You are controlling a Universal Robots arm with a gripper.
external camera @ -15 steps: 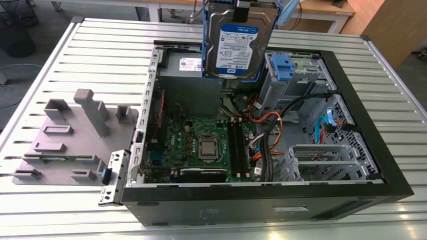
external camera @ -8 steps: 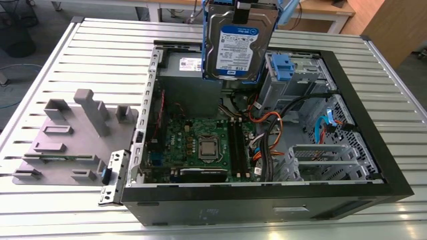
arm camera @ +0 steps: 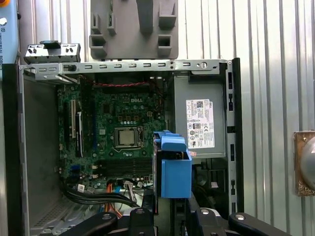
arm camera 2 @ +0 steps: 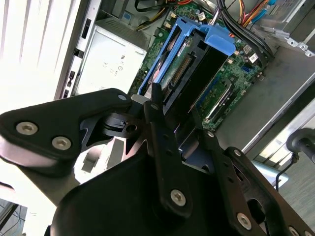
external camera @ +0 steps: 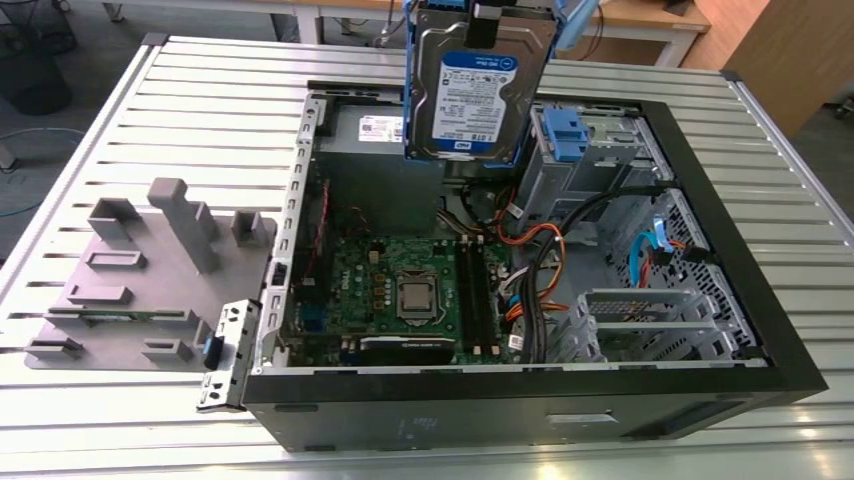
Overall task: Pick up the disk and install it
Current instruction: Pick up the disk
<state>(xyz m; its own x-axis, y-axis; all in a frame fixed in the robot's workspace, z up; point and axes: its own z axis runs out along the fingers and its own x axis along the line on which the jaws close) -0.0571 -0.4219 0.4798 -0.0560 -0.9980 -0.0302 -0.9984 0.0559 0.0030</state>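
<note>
soft, even light fills the exterior view, the case (external camera: 741, 290) interior shaded, glare on the table (external camera: 441, 462) at the lower edge. in the second wrist view the table burns out white.

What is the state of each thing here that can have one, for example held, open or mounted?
disk: held above the open case, label toward the exterior view, not installed.
gripper: shut on the disk.
computer case: lying on its side, side panel off, inside exposed.
drive cage: fixed inside the case, the disk not in it.
power supply: mounted in the case.
</note>
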